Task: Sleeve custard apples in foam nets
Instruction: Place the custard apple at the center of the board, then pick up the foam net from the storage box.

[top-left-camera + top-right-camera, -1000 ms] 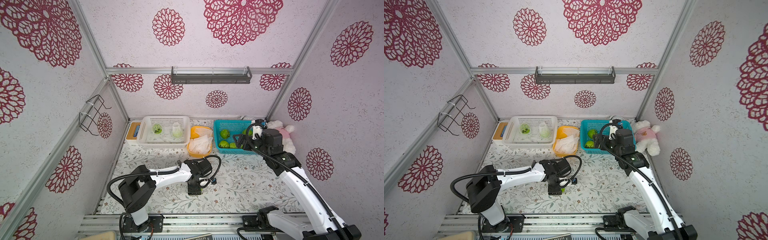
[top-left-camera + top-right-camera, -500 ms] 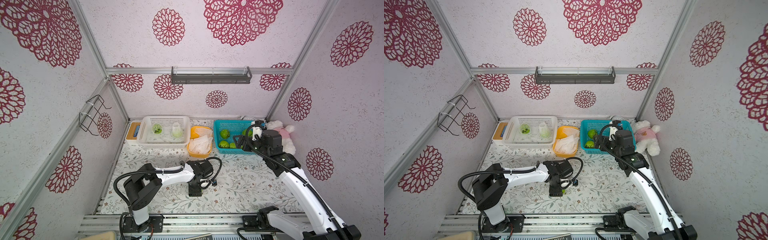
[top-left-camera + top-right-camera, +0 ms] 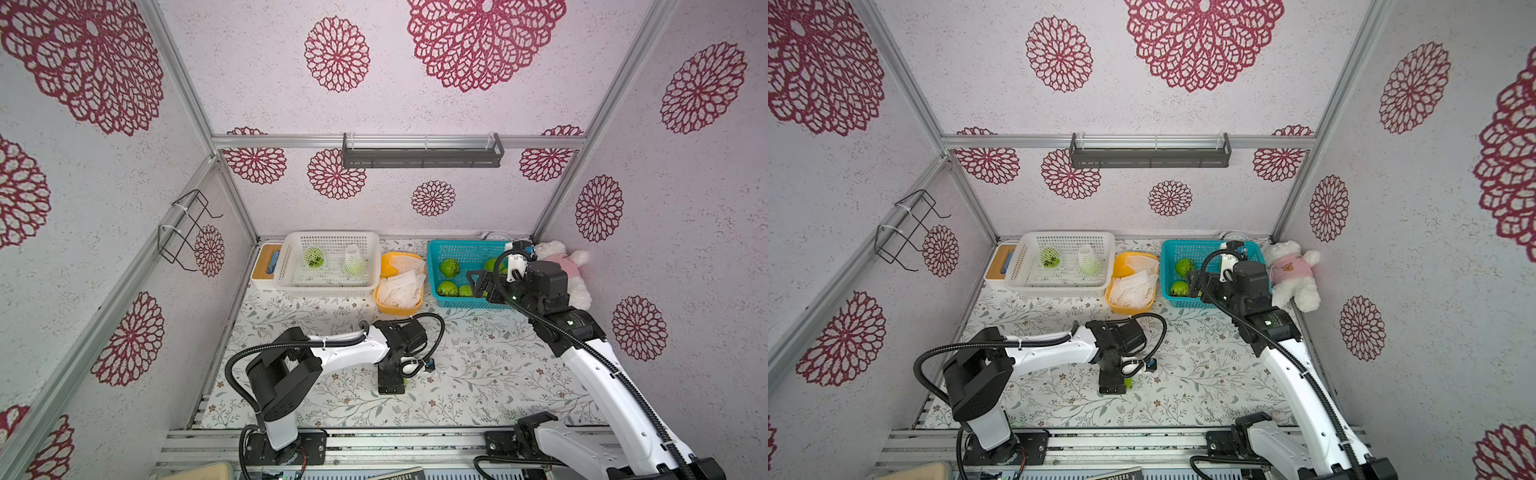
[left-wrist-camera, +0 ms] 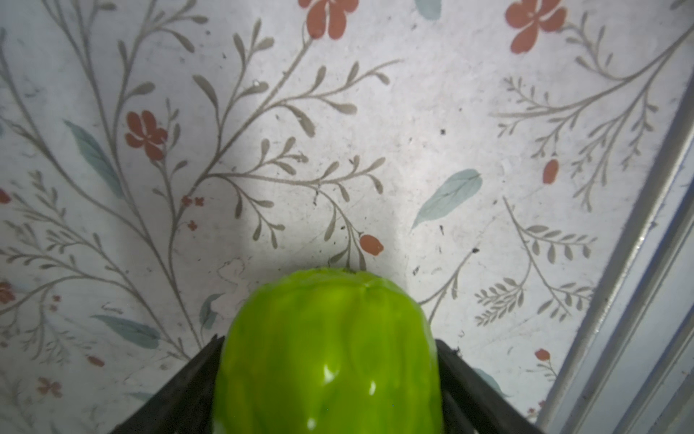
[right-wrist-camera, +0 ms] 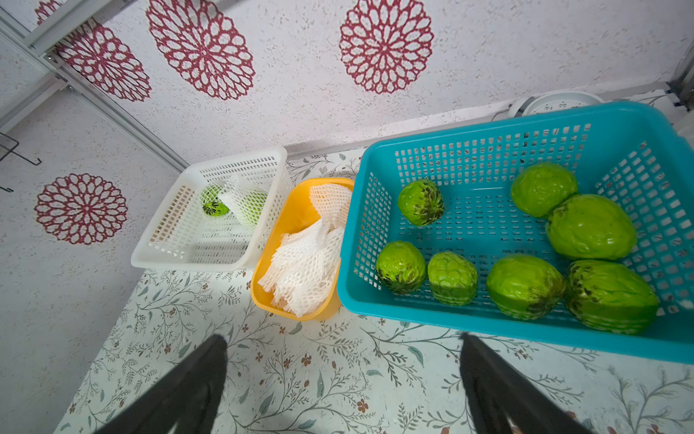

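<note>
A bare green custard apple (image 4: 326,360) rests on the floral table between the fingers of my left gripper (image 4: 328,340), which points straight down mid-table (image 3: 390,380). Both black fingers (image 4: 195,372) lie close along the fruit's sides, with no gap showing. Only a sliver of the fruit (image 3: 1128,382) shows in a top view. My right gripper (image 5: 343,338) hangs open and empty just before the teal basket (image 5: 488,330), which holds several custard apples (image 5: 420,203). Loose foam nets (image 5: 304,263) fill the yellow tub (image 5: 296,210).
The white basket (image 5: 165,259) at the back left holds two fruits, one (image 5: 249,206) clearly in white net. A plush toy (image 3: 569,270) sits right of the teal basket, a wood-topped box (image 3: 266,266) left of the white one. The table's metal rail (image 4: 638,225) runs near the left gripper.
The left arm's elbow has shifted slightly to the right while its gripper stays over the same spot on the table. The right arm has barely moved.
</note>
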`<control>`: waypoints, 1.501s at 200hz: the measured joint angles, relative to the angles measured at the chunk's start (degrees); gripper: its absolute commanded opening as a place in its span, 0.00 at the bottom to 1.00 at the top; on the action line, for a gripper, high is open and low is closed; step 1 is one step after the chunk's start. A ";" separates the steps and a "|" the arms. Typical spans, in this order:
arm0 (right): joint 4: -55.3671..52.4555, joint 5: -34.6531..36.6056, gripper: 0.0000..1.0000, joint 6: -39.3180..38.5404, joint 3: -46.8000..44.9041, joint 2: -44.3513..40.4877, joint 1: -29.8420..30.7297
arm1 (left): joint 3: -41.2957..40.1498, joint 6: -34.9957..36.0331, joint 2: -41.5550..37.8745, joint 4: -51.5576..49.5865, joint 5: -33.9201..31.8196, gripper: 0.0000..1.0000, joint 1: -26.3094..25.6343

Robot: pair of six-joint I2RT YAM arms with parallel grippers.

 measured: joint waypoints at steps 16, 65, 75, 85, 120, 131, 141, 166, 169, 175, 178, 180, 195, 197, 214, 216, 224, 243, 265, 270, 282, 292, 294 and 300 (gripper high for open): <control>-0.02 0.00 0.99 -0.26 0.00 0.00 0.00 | 0.55 0.22 -1.40 -1.09 0.04 0.86 0.00; -2.32 -0.04 0.99 -1.84 3.67 1.75 -0.26 | 2.93 0.94 -11.39 -6.10 -0.76 0.87 0.48; -2.69 -0.24 0.99 -2.08 5.70 2.82 -0.28 | 4.11 0.61 -15.26 -6.05 -0.83 0.93 1.20; -2.95 -0.68 0.97 -2.58 7.69 4.09 -0.31 | 5.31 -0.20 -19.82 -4.70 -0.70 0.98 2.95; -6.62 -1.97 0.92 -5.51 17.16 12.50 1.57 | 5.22 -6.91 -39.32 10.01 -1.18 0.97 15.13; -8.09 -2.23 0.92 -6.16 19.98 16.00 2.91 | 4.48 -9.66 -43.67 14.62 -0.76 0.97 19.26; -9.29 -2.27 0.91 -6.47 21.88 18.95 4.11 | 4.17 -12.55 -46.56 17.73 -0.17 0.97 22.45; -11.06 -2.19 0.84 -5.27 23.91 24.90 6.91 | 5.84 -20.70 -45.40 20.85 -0.63 0.97 29.07; -11.10 -2.12 0.84 -4.61 24.04 25.62 7.26 | 6.12 -21.42 -44.83 20.87 -0.68 0.97 29.70; -11.26 -2.01 0.83 -3.65 24.24 26.77 7.89 | 6.69 -23.43 -43.25 20.94 -0.79 0.97 31.54; -11.23 -1.90 0.82 -3.17 24.28 27.41 8.24 | 6.84 -24.59 -42.45 21.05 -0.79 0.97 32.57; -11.21 -1.81 0.82 -2.69 24.33 27.78 8.50 | 6.88 -25.27 -41.88 21.16 -0.66 0.97 33.24; -10.75 -0.72 0.81 0.74 24.48 30.67 10.27 | 5.84 -30.32 -38.25 22.34 0.26 0.97 38.47; -10.64 -0.66 0.80 1.38 24.50 31.15 10.49 | 5.53 -30.91 -37.90 22.58 0.39 0.97 39.08; -9.73 -0.02 0.77 5.73 24.98 34.60 12.31 | 0.85 -36.79 -35.54 24.02 2.86 0.97 45.18; -9.57 0.00 0.77 6.38 25.05 35.08 12.50 | 0.46 -37.20 -35.41 24.06 3.17 0.97 45.64; -8.81 0.09 0.76 8.50 25.42 36.92 13.27 | -1.49 -39.30 -34.95 24.26 4.00 0.97 47.69; -6.14 0.98 0.74 13.22 26.05 40.98 14.95 | -4.66 -42.62 -34.67 24.41 4.92 0.97 50.71; -4.07 2.45 0.73 17.38 27.36 45.48 16.13 | -5.51 -43.80 -34.67 24.81 5.22 0.97 50.90; -3.61 2.73 0.74 18.23 27.65 46.38 16.28 | -5.51 -43.89 -34.67 24.94 5.25 0.97 50.90; -2.54 3.45 0.74 19.85 28.13 48.28 16.57 | -5.49 -44.11 -34.71 25.35 5.25 0.97 50.90; -1.77 3.96 0.75 21.14 28.48 49.64 16.57 | -5.49 -44.22 -34.71 25.66 5.25 0.97 50.90; -1.62 4.11 0.75 21.27 28.55 49.77 16.57 | -5.49 -44.26 -34.71 25.70 5.22 0.97 50.90; -1.09 4.39 0.75 21.86 28.72 50.51 16.50 | -5.51 -44.28 -34.71 25.83 5.22 0.97 50.90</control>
